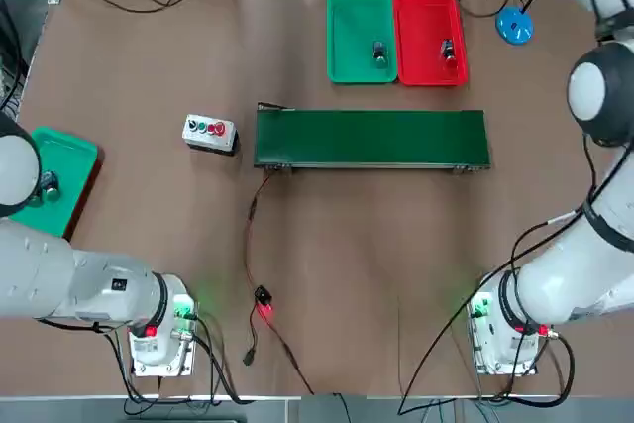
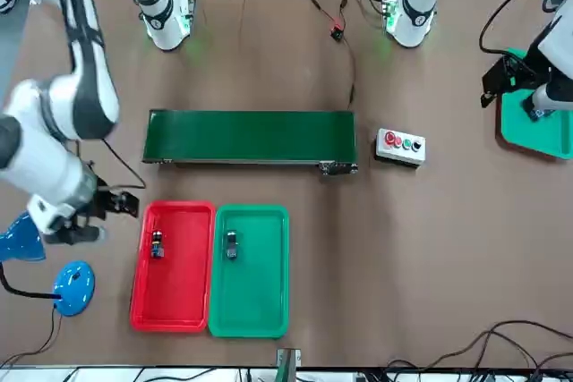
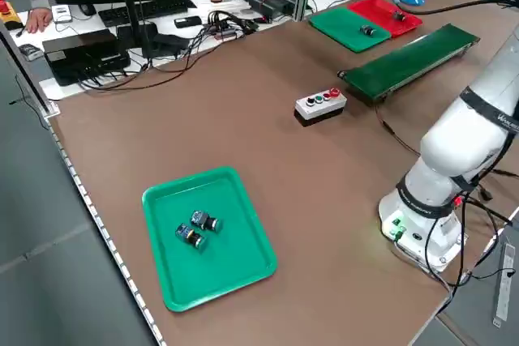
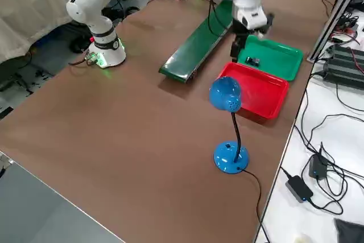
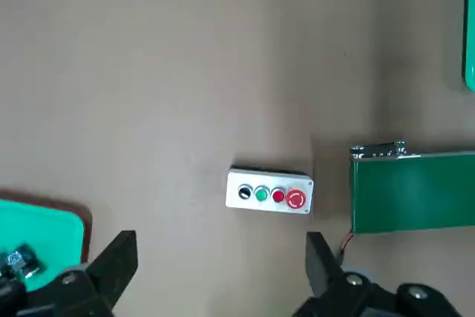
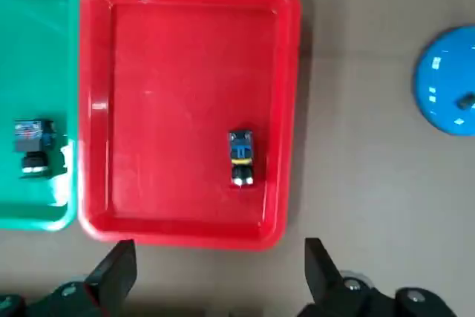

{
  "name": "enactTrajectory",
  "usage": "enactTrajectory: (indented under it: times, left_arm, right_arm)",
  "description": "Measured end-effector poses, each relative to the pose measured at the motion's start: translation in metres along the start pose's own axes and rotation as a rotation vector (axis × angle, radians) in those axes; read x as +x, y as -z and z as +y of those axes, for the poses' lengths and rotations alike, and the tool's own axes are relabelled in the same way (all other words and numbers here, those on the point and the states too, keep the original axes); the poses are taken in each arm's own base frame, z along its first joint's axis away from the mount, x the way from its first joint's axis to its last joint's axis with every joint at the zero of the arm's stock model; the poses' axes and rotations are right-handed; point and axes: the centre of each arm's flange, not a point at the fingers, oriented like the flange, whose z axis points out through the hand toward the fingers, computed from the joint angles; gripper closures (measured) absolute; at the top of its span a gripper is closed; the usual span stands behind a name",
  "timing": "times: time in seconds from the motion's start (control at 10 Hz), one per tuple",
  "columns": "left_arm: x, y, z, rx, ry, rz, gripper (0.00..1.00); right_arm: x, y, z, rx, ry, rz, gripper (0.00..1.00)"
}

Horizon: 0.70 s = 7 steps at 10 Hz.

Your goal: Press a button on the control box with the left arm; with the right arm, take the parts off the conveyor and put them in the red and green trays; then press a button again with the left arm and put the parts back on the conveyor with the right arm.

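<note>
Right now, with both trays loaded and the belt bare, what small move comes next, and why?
Probably lower the right tool, open above the red tray, onto the part lying in it. The belt carries nothing, and the left tool hangs open, back from the button box.

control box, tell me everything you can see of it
The small pale grey rectangular control box lies flat on the brown table, just off the end of the dark green conveyor belt, apart from it. Its top carries a row of round buttons: black, green, red, and a larger red one. Nothing touches it; its casing looks like plastic.
</note>
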Motion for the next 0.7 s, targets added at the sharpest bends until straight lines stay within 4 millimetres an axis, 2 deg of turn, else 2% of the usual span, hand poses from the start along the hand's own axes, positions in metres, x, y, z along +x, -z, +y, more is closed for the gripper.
enactTrajectory:
  times: [0.2, 0.3, 0.5, 0.7]
  left_arm:
    - [-0.001, -0.001, -0.001, 0.000, 0.002, -0.013, 0.00]
    - [0.000, -0.001, -0.001, 0.000, 0.003, -0.011, 0.00]
    - [0.002, -0.001, -0.001, -0.008, 0.002, -0.010, 0.00]
    - [0.003, -0.001, -0.001, -0.015, 0.006, -0.008, 0.00]
  right_arm:
    - [0.007, -0.066, -0.006, -0.009, 0.027, -0.026, 0.00]
    - [0.010, -0.093, -0.005, -0.013, 0.049, -0.020, 0.00]
    - [0.014, -0.122, -0.002, -0.020, 0.080, -0.010, 0.00]
    - [0.017, -0.134, -0.002, -0.023, 0.103, 0.018, 0.00]
